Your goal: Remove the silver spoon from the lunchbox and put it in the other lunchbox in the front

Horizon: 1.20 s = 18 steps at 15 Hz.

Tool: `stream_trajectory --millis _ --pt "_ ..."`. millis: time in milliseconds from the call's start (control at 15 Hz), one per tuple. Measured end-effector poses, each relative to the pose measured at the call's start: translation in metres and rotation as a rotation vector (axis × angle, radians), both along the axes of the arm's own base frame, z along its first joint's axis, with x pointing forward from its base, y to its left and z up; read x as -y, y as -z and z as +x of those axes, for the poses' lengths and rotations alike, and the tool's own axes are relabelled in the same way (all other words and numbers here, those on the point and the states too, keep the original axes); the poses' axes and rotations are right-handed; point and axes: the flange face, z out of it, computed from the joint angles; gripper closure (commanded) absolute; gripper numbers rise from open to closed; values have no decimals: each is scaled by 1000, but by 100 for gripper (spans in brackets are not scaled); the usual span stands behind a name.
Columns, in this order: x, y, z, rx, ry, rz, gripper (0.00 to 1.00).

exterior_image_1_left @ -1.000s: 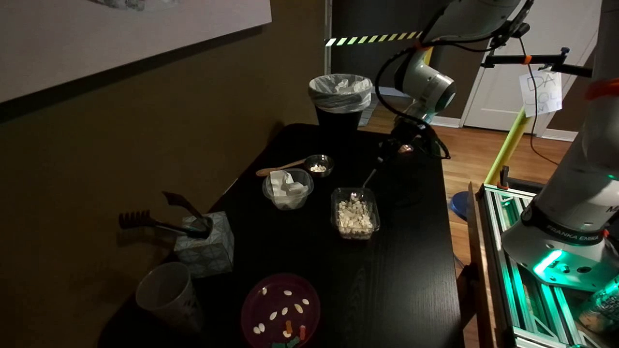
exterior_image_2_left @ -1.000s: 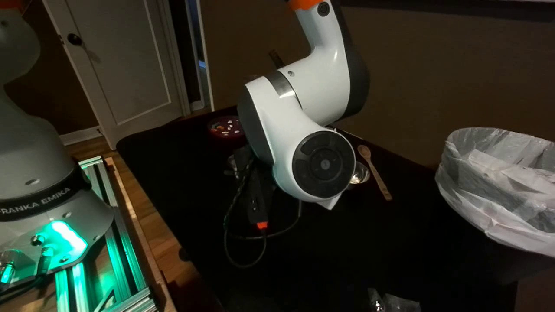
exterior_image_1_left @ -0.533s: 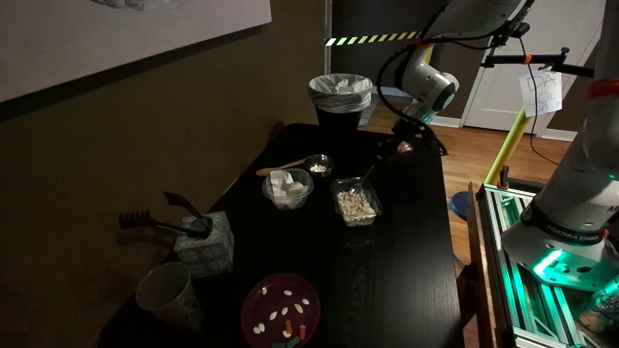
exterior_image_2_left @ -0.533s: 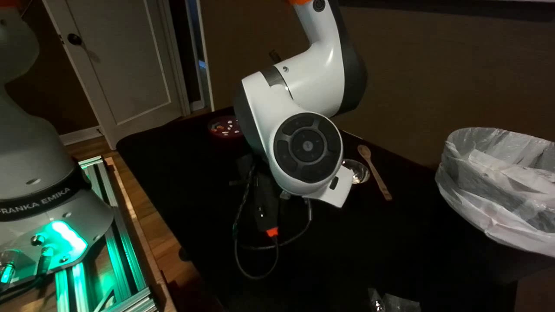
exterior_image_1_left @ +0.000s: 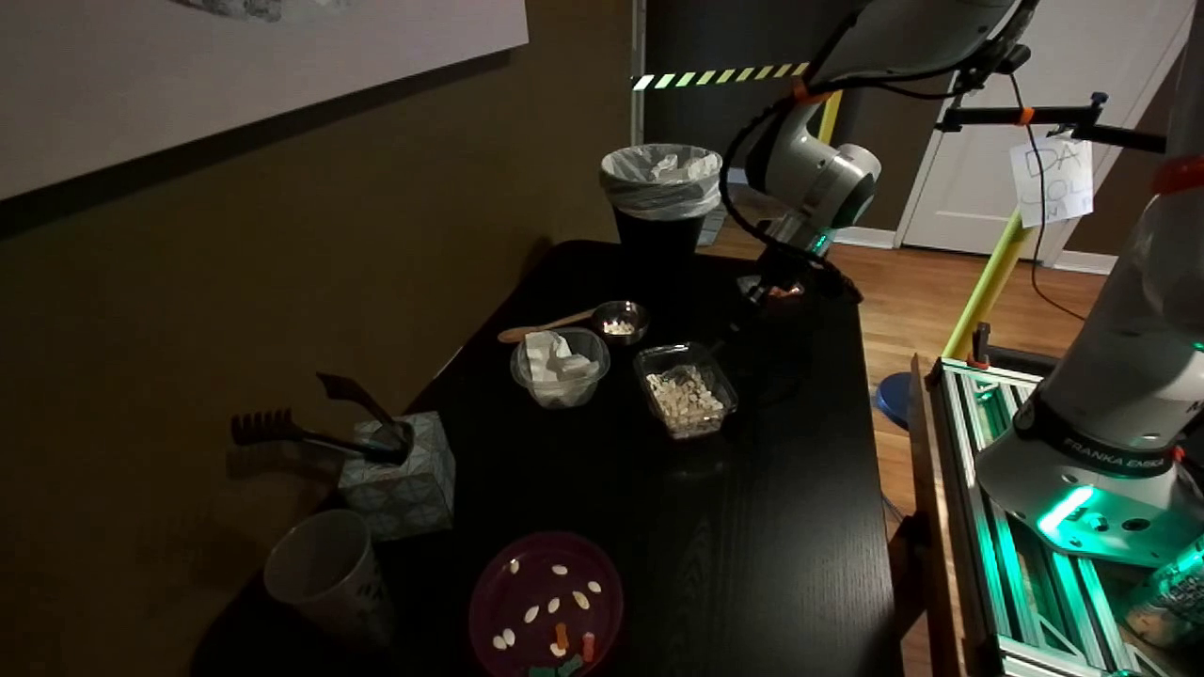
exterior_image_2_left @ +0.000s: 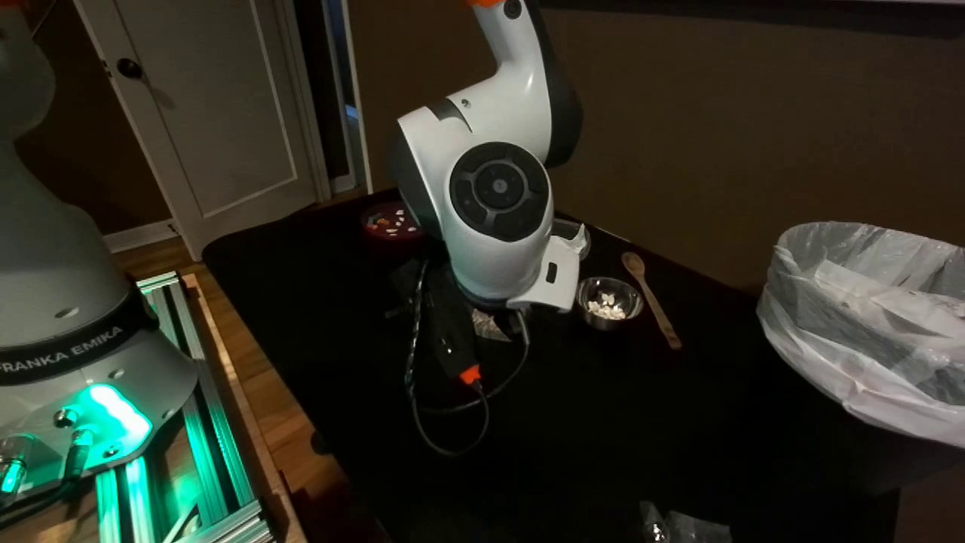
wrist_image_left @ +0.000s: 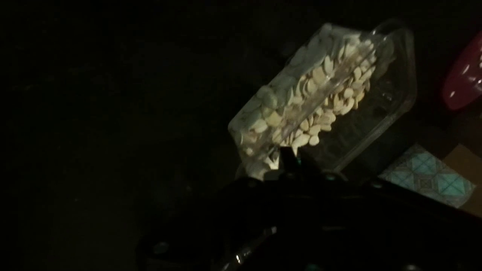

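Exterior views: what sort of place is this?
Likely a room in a home, though a small office can't be ruled out: there's a panelled door with a knob, a wooden floor and a lined trash bin.

A black table [exterior_image_1_left: 781,536] stands beside a dim brown wall [exterior_image_1_left: 282,254].

"What colour was the bowl [exterior_image_1_left: 523,590] at six o'clock in an exterior view?"

"Deep purple, with bits [exterior_image_1_left: 553,605] of white, orange, red and green."

"And the tissue box [exterior_image_1_left: 400,491] at eight?"

"Pale grey, patterned with crossing lines."

"The tape [exterior_image_1_left: 722,76] at one o'clock?"

"Striped on the slant, pale yellow against dark."

"And the lunchbox [exterior_image_1_left: 673,358]?"

"That was clear, the seeds [exterior_image_1_left: 687,400] cream, the table [exterior_image_1_left: 771,545] black."
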Motion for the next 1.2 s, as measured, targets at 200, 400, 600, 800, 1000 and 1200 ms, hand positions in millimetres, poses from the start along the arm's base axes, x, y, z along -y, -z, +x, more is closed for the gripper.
stream_trajectory --millis 200,400,600,800,1000,1200 --pt "-24 15 2 -102 -52 -30 99" --pt "-38 27 5 -227 -73 -38 99" --pt "-39 35 5 -349 -89 -45 99" --pt "-36 35 5 -431 -106 -15 99" --pt "-24 29 5 -463 -114 46 99" --pt "-11 17 3 -467 -130 133 99"
